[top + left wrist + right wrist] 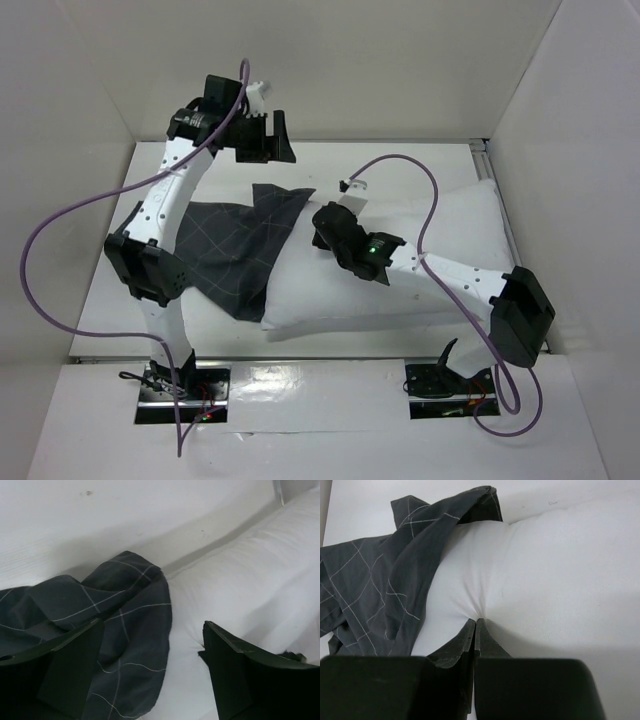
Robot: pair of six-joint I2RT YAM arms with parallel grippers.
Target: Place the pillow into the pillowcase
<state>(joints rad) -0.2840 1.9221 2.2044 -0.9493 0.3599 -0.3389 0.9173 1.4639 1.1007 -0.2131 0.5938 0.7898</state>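
Observation:
The white pillow lies across the table's middle and right. The dark grey checked pillowcase lies rumpled at its left end, covering that end's corner. My right gripper is shut, pinching the pillow's white fabric near the pillowcase edge; in the right wrist view the fabric puckers at the closed tips. My left gripper is open and empty, raised above the far edge of the pillowcase; in the left wrist view pillowcase and pillow show between its jaws.
White walls enclose the table on the left, back and right. A metal rail runs along the right back edge. Purple cables loop from both arms.

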